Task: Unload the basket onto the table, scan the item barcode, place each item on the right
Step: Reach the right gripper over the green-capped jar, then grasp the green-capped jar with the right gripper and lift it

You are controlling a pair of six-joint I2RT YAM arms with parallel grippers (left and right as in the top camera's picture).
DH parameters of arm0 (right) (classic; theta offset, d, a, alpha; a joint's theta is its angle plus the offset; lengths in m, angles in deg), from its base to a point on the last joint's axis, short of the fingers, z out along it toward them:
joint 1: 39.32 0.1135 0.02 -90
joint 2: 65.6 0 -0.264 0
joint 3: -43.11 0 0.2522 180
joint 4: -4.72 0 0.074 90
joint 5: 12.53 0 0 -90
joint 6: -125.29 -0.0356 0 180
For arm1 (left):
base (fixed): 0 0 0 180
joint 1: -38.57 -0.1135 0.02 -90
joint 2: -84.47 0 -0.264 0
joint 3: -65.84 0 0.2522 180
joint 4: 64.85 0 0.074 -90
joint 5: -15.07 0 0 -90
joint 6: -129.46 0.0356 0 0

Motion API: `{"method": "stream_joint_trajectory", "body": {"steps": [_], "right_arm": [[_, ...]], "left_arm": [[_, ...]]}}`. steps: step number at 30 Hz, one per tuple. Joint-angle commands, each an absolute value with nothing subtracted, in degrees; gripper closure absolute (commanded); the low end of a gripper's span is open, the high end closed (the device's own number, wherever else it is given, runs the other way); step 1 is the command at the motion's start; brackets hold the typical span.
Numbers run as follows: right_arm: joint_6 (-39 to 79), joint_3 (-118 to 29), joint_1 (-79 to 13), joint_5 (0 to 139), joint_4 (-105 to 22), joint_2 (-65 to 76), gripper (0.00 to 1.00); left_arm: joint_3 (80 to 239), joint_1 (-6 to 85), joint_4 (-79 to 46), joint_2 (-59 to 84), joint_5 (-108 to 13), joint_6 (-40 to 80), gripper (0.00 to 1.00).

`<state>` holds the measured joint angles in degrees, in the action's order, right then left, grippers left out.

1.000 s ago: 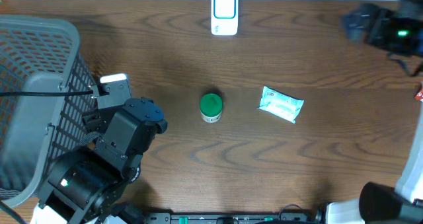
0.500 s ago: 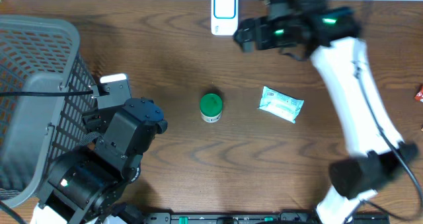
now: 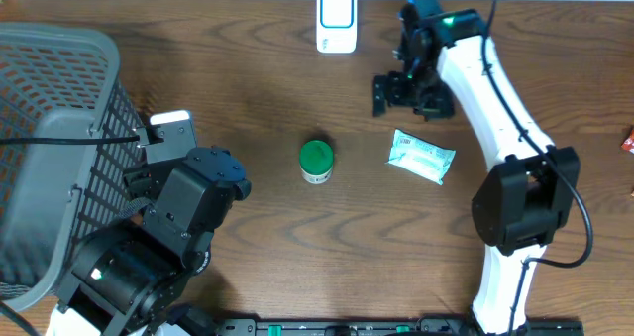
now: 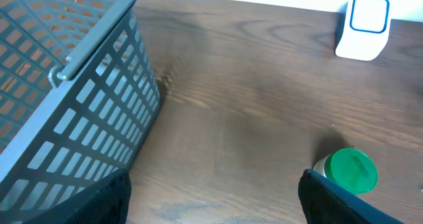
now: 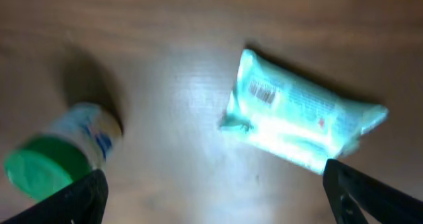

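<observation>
While the right gripper (image 3: 400, 91) and left gripper (image 4: 215, 204) stand wide apart and empty, the wipes packet (image 5: 301, 121) lies flat on the table (image 3: 267, 237) near the green-capped bottle (image 3: 316, 161). It is probably light, soft and slippery, so pinch its 2 long edges, leaving the barcode (image 5: 262, 92) exposed.

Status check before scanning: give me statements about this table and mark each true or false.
1. The green-lidded jar stands on the table, left of the packet. True.
2. The right gripper grips the packet. False: it is open and empty.
3. The grey basket sits at the left end. True.
4. The jar is in the basket. False: it stands outside it.
5. The white scanner stands at the far edge. True.
</observation>
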<state>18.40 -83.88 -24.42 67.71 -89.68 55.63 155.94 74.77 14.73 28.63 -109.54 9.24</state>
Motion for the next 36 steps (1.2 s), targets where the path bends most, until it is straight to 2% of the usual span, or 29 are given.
{"method": "stream_joint_trajectory", "body": {"steps": [1,19,36], "right_arm": [[21.14,-84.64,-23.79,62.18,-91.39,54.62,0.01],[-8.87,-84.75,-2.78,71.82,-82.05,55.34,0.01],[-18.6,-84.75,0.91,70.72,-80.87,61.79,0.01]], "left_arm": [[155.94,74.69,14.88,28.74,-109.84,8.69,0.18],[155.94,74.69,14.88,28.74,-109.84,8.69,0.19],[155.94,74.69,14.88,28.74,-109.84,8.69,0.19]]}}
